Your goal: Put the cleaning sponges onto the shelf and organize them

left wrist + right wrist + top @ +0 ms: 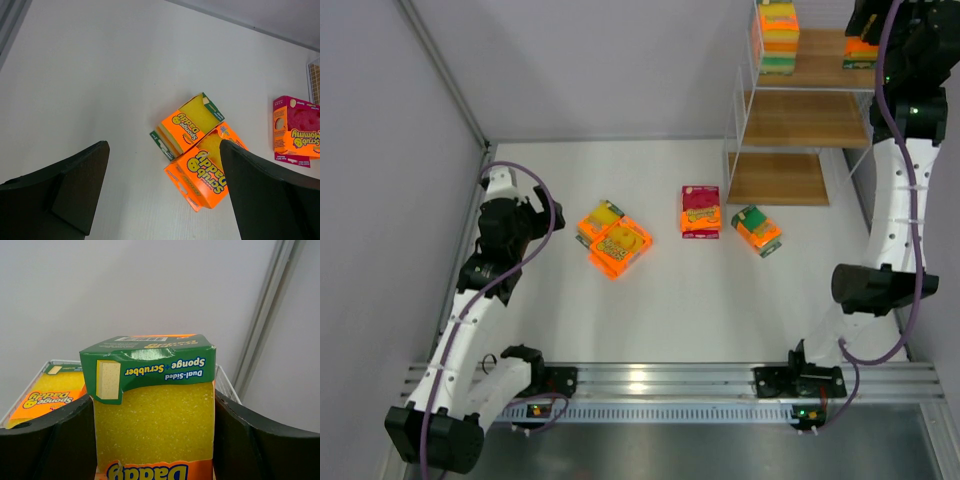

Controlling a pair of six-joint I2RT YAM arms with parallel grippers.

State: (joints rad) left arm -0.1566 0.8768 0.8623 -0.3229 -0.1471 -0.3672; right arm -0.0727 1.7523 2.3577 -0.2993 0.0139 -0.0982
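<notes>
Yellow foam under a green label band: clamping on this pack [152, 410] with the right end effector [155, 440], fingers [55, 440] pressing both long sides. Holding it at the upper right of the overhead view, above the top board of the shelf [810, 120], right of the stack [779, 35].

Pointing its green end toward the top of the wrist frame, away from the wrist. Running its long axis bottom to top, along the fingers. Not showing whether the underside is touching wood.

Probably placing now. Best done by lowering straight until bearing on the board, squaring with the orange pack [50, 392] at left, keeping off the rail [227, 385], and only then parting the fingers.

Hanging the left end effector [160, 190] wide apart and empty over the counter [100, 75], near two touching packs [200, 150].
</notes>
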